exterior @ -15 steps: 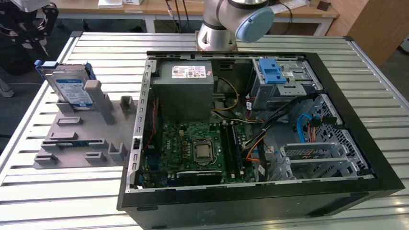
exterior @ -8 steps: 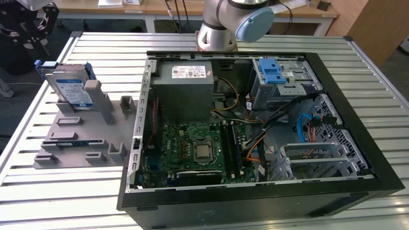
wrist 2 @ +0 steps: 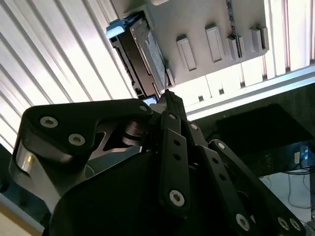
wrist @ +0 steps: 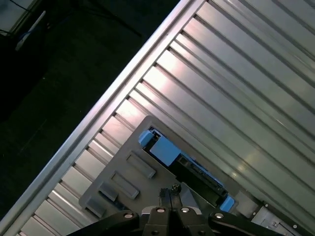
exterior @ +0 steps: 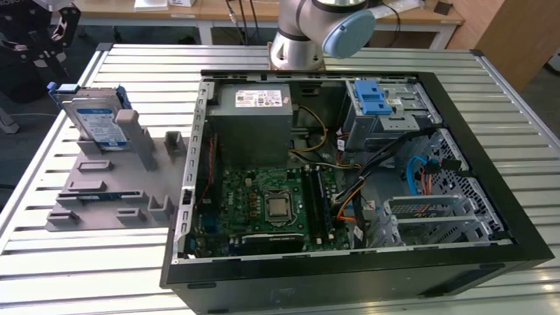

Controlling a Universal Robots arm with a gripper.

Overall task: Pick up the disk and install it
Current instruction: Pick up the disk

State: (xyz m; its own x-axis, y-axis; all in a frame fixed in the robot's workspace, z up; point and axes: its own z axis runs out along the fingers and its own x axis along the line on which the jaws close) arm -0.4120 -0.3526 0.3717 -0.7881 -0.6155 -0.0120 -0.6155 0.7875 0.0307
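disk: flat silver hard drive (exterior: 94, 122) with blue plastic rails, standing on its edge in a slot of the grey fixture; not in the computer case
disk in wrist views: seen edge-on in the second wrist view (wrist 2: 146, 55) and the first wrist view (wrist: 193, 171), with a blue rail end at each end
disk label: white with a blue band and dark print, facing the exterior view; the print is too small to make out
grey fixture: flat grey plastic holder (exterior: 114, 187) with raised blocks and slots, lying on the table at the exterior view's left, just beside the case
gripper: black linkage fingers pressed together at the tips (wrist: 170, 190) (wrist 2: 170, 94), pinching nothing; held over the fixture near the disk, not touching it
table: slatted aluminium top (exterior: 88, 279) that carries the fixture and the case
computer case: black tower (exterior: 350, 279) lying on its side with the side panel off, at the exterior view's centre and right
case contents: grey power supply box (exterior: 254, 121) with a small white sticker whose print is unreadable; green motherboard (exterior: 254, 210) with a processor socket (exterior: 278, 205); silver drive cage (exterior: 385, 115) with a blue plastic latch (exterior: 372, 98); blue and orange cables (exterior: 418, 172)
arm: grey robot base with a pale blue joint cap (exterior: 348, 33), mounted on the table behind the case
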